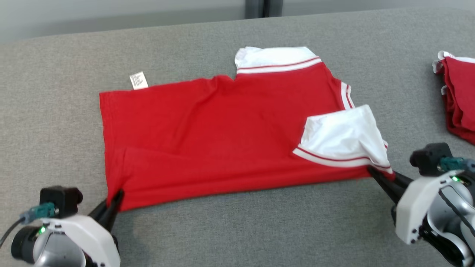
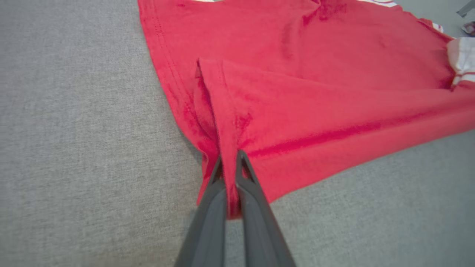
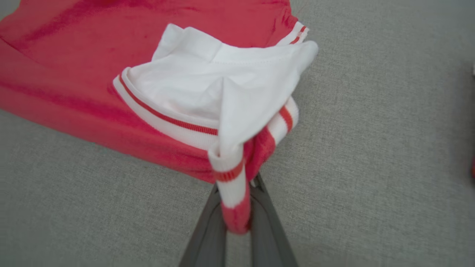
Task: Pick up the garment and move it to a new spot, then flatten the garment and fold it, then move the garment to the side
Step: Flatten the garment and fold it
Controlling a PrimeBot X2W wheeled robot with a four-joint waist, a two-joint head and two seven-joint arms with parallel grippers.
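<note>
Seemingly mid-fold, the red shirt lies on the grey surface, near corners pinched by the left end effector and right end effector, which should next let both go.

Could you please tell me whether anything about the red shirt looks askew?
Yes: the shirt lies uneven. Its white sleeve flops crumpled over the red body by the right pincer, and a label pokes out past the far edge.
</note>
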